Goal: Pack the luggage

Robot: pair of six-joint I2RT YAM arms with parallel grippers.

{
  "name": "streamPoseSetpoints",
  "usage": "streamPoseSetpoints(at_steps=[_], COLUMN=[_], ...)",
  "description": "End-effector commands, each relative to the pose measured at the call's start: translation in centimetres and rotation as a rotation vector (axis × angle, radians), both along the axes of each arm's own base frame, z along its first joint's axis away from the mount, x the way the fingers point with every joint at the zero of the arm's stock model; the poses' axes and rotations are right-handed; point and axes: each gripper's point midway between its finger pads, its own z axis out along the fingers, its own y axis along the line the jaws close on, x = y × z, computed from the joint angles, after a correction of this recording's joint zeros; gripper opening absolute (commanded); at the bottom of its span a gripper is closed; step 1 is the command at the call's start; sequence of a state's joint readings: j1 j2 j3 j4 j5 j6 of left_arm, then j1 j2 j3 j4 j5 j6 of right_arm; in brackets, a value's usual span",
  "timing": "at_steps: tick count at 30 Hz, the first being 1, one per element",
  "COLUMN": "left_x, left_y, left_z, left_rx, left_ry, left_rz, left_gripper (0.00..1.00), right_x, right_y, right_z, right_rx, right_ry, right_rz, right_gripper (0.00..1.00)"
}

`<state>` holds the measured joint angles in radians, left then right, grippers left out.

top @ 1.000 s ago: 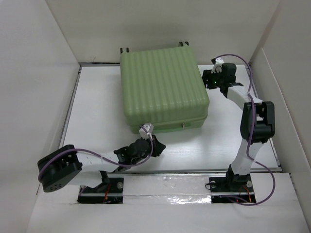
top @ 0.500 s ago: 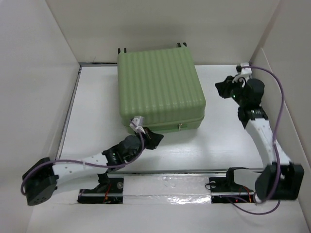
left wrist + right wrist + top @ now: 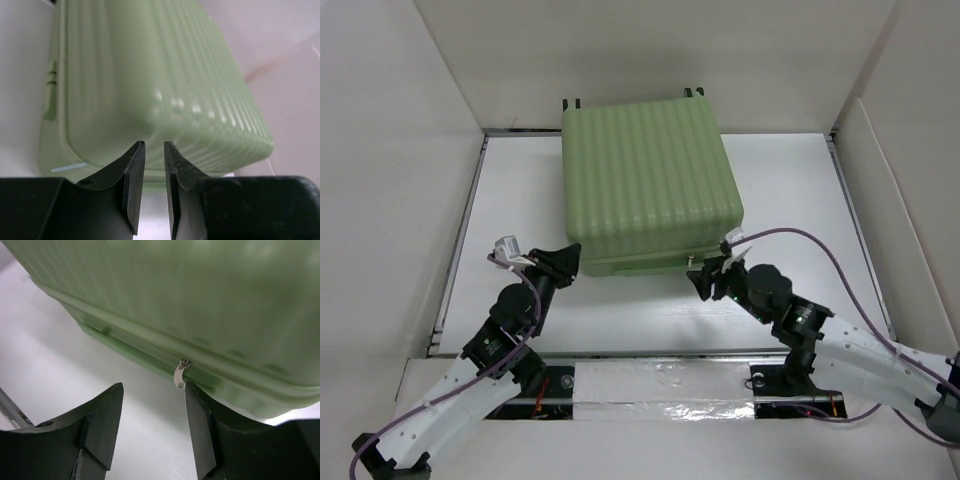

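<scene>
Luggage (image 3: 650, 185) lying shut, flat on counter (image 3: 790, 190). Right gripper (image 3: 152, 432), jaws spread, is facing the zip pull (image 3: 179, 375) just ahead on near seam. Left gripper (image 3: 153, 187), jaws nearly together w/ nothing between, sitting at near-left corner.

A white table (image 3: 790, 200) carries the luggage (image 3: 650, 180), which lies flat and closed with its ribbed shell up. The case sits toward the far side, wheels against the back wall. Bare white tabletop shows to the luggage's left, right and near side.
</scene>
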<state>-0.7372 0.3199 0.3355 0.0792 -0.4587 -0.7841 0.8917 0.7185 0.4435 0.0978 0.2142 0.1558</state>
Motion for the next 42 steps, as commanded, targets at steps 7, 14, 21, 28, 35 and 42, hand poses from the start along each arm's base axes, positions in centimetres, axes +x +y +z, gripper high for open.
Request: streamPoseSetpoints(at_steps=[7,14,21,28,35,42], left_x=[1.9,4.5,9.1,10.9,8.8,5.2], left_y=[3.0,4.5,9.7,6.1,-0.7,-7.0], left_z=[2.6,2.5,-0.3,-2.5,-4.3,-4.9], left_rx=[-0.042,-0.047,-0.163,-0.154,-0.082,-0.168], left_ry=[-0.002,0.018,0.061,0.118,0.149,0.152], left_rz=[0.211,0.289,0.303,0.087,-0.094,-0.243], left_gripper=[0.23,0.24,0.23,0.2,0.2,0.2], right_x=[3.9,5.7,6.8,7.8,7.4,3.9], right_y=[-0.1,1.9,2.0,1.4,-1.1,3.1], right_z=[-2.4,-3.3,-2.8,-2.9,-1.7,-2.2], right_rx=[-0.138,-0.092,-0.03,0.011,0.008,-0.042], right_ry=[0.033,0.052,0.038,0.031,0.0,0.021], right_rz=[-0.316,-0.308,-0.369,-0.445,-0.454,-0.144], right_gripper=[0.59,0.58,0.53,0.3,0.0,0.0])
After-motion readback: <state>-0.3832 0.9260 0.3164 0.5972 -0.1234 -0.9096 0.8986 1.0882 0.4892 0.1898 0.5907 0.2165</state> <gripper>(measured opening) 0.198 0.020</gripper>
